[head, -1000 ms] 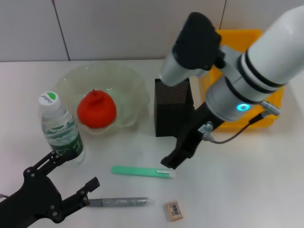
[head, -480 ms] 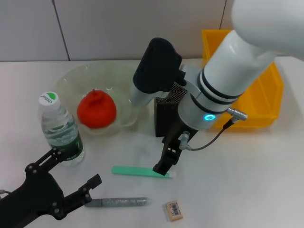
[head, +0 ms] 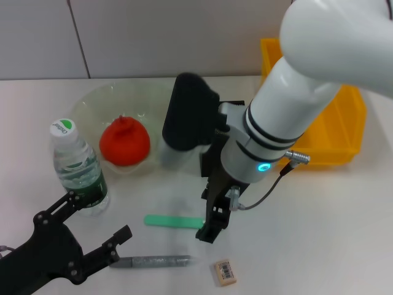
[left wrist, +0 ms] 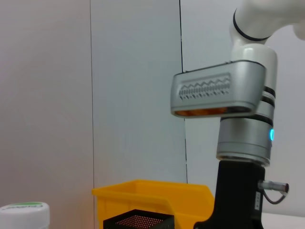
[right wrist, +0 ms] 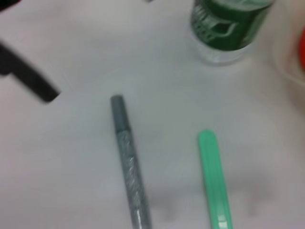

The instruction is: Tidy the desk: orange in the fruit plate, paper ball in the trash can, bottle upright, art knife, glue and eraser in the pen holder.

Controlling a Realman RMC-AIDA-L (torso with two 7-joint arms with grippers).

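Large yellow trash can (head: 344, 132) behind the pen holder (head: 206, 161), well apart from the art knife (head: 173, 221); right gripper (head: 209, 232) low over the art knife's end, jaws open; left gripper (head: 92, 236) near the bottle (head: 78, 167), jaws spread, empty; orange (head: 124, 141) inside the fruit plate (head: 163, 101); glue (head: 156, 262), eraser (head: 225, 272) on the bench (head: 319, 233) near the art knife.

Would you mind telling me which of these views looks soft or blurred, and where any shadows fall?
Right wrist view: soft throughout; the green art knife, grey glue stick and bottle have smeared edges, with faint shadows on the table beside the knife. Head view: sharp; the right tool casts only a weak shadow. Left wrist view: evenly lit, crisp on the right arm.
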